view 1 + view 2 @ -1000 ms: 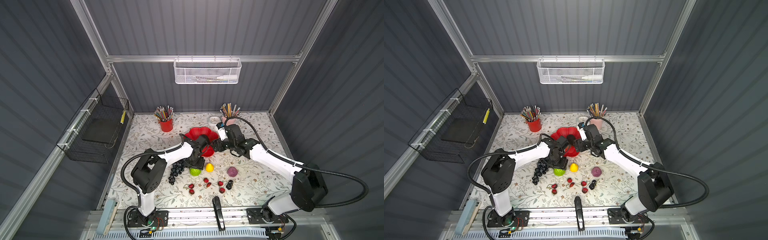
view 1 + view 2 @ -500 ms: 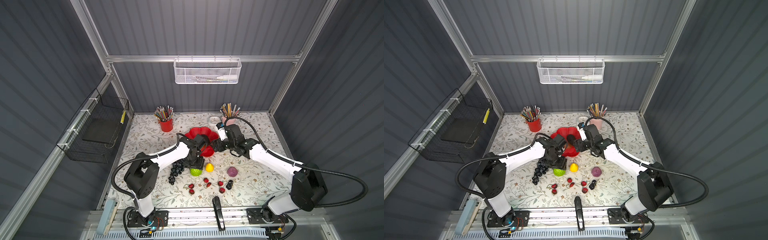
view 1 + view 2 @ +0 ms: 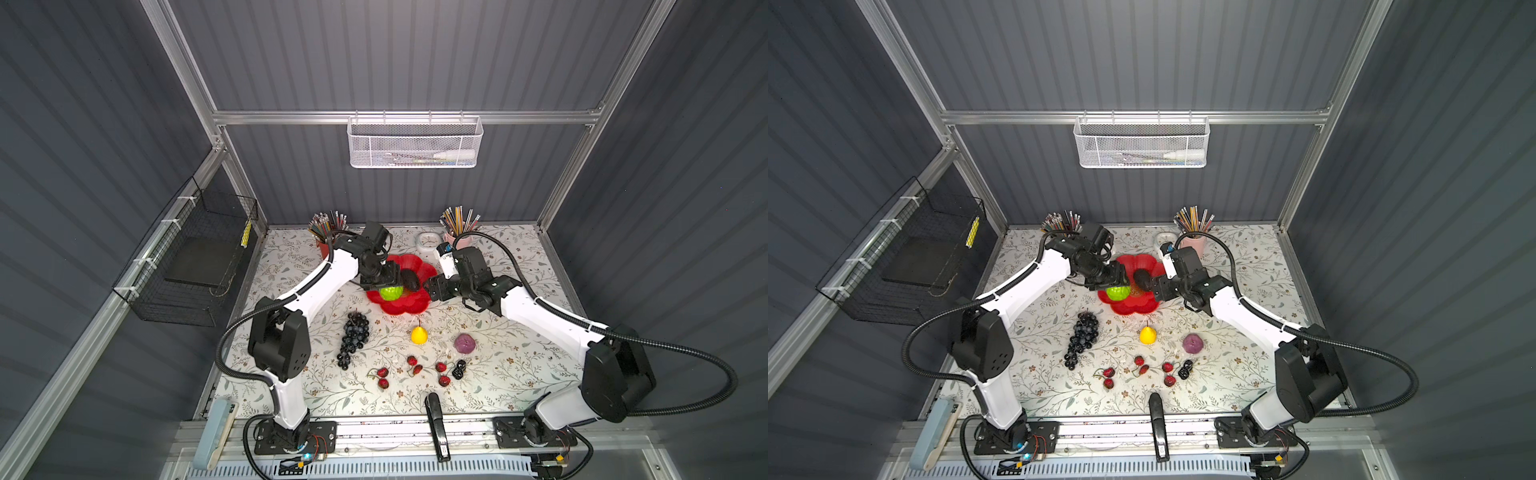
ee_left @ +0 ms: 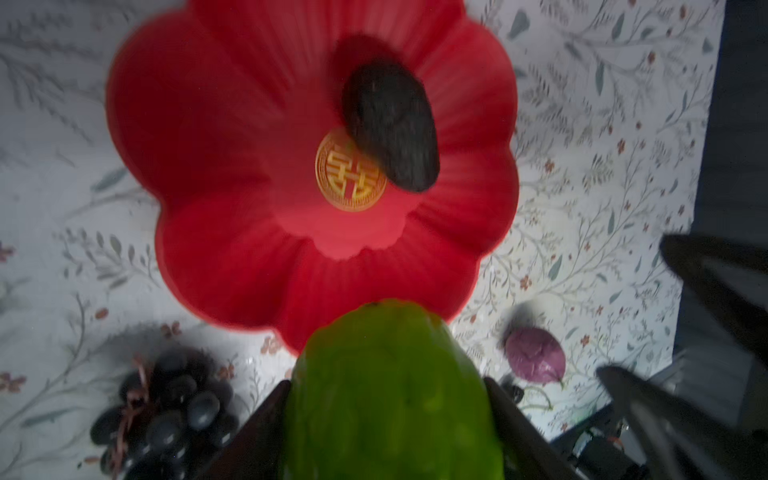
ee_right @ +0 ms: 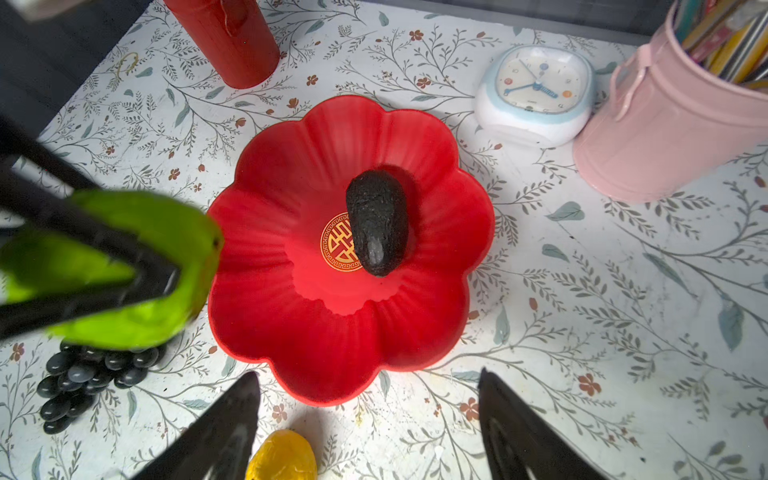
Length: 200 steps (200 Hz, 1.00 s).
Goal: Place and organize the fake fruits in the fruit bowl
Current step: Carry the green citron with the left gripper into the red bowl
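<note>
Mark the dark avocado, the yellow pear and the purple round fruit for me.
Dark bumpy avocado (image 5: 377,220), right wrist view, middle of its body.
Yellow plastic pear (image 3: 418,335), a top view, its round belly.
Purple round fruit (image 3: 1192,343), a top view, its centre.

Both top views look steeply down from high above the front rail onto the whole floral table and facing the back wall, so nearly the same scene fills both. The left wrist camera sits close above the red fruit bowl, looking down past the green fruit that fills its near edge, slightly blurred. The right wrist camera looks down on the same bowl from a little farther off, and both wrist views share the avocado lying in it and the grape bunch beside it.
</note>
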Available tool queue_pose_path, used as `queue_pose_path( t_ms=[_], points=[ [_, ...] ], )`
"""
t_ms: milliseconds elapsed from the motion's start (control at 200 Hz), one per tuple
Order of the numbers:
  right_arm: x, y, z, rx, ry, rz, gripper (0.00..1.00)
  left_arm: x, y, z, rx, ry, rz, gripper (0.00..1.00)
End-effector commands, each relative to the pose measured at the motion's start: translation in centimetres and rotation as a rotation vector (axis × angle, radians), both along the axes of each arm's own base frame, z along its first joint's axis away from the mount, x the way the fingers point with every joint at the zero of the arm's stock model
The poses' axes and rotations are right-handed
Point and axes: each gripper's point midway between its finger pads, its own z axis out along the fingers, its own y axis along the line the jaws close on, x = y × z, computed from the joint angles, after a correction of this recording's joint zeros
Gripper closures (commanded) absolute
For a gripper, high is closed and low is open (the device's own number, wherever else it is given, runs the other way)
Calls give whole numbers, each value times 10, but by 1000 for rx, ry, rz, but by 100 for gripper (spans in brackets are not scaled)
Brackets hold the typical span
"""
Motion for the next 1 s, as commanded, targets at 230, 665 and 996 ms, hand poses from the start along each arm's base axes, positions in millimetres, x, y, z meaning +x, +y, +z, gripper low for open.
queue_pose_path(
  t_ms=[230, 665, 996],
  points=[
    [-3, -6, 14, 11, 1, 2, 18, 71, -6, -48, 143, -40, 4, 46],
    [-8, -9, -4, 3, 42, 20, 18, 93, 2, -89, 195, -26, 67, 45],
    [-10, -9, -7, -6, 54, 28, 18, 99, -4, -106, 177, -11, 72, 43]
  ],
)
